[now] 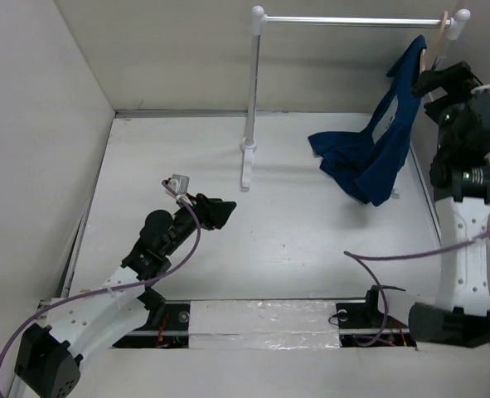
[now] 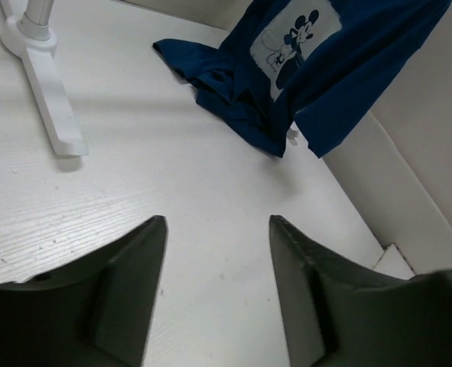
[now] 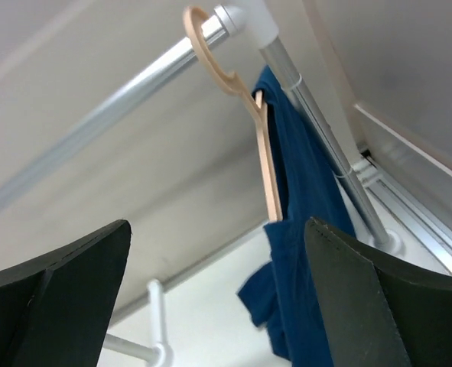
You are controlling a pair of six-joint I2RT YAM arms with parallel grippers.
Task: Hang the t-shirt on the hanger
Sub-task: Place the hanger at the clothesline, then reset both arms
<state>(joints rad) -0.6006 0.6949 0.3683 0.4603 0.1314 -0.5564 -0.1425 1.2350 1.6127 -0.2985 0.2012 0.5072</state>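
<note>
Beside the hanger and t-shirt, right gripper gapes wide, empty.

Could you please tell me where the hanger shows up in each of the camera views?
Top external: far top right, the hanger hooked over the rack bar.
Left wrist: not in view.
Right wrist: upper centre, hook over the bar.
Shared landmark: the t-shirt, visible in all three views.
</note>
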